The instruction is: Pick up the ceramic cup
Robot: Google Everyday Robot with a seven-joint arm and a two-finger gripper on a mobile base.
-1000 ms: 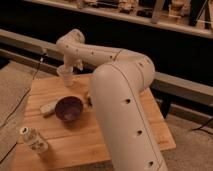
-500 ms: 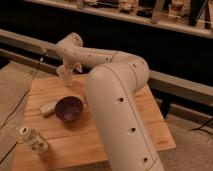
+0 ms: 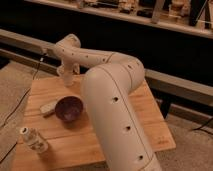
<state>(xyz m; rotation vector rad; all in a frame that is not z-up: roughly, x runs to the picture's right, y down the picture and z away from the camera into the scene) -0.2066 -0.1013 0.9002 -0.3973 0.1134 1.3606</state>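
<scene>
The wooden desk [image 3: 115, 137] carried a few things, and the dark bowl [image 3: 68, 108] sat near its middle-left. All places here are told from that bowl.

The big white arm [image 3: 117, 95] came up from in front of the bowl and bent over the desk. It reached to the far side of the bowl. There its end pointed down, and the pincer [image 3: 66, 75] hung just behind the bowl, near the far edge of the desk.

The ceramic cup [image 3: 65, 77] was right at the pincer, a pale little shape behind the bowl. It stood on the wood. The pincer seemed to be wrapped on the cup, but I cannot tell for sure if it was clenched or released.

A clear bottle [image 3: 34, 140] with a white cap stood upright in front of the bowl, toward the left corner. A small pale thing [image 3: 48, 106] lay flat, touching the bowl's left side.
</scene>
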